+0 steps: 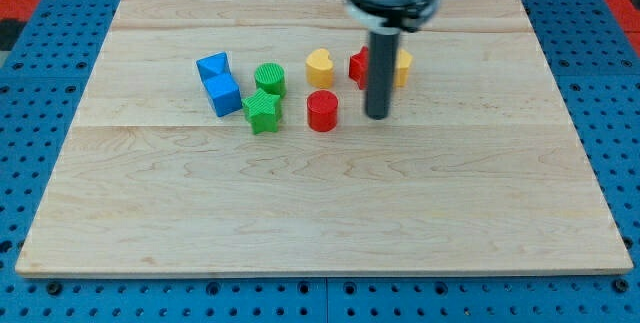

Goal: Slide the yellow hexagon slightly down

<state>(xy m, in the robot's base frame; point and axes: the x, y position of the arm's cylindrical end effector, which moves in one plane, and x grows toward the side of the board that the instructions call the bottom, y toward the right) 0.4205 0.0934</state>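
Observation:
The yellow hexagon (402, 66) lies right of centre near the view's top, mostly hidden behind my dark rod. My tip (377, 117) is moving low over the board just below it and slightly to its left. A red block (358, 65), shape unclear, sits at the rod's left side, touching or nearly touching the hexagon. A yellow heart (320, 65) lies further left.
A red cylinder (322, 110) sits left of my tip. A green cylinder (269, 78) and a green star (262, 111) stand left of that. Two blue blocks (218, 83) lie furthest left. The wooden board (320, 213) sits on a blue pegboard.

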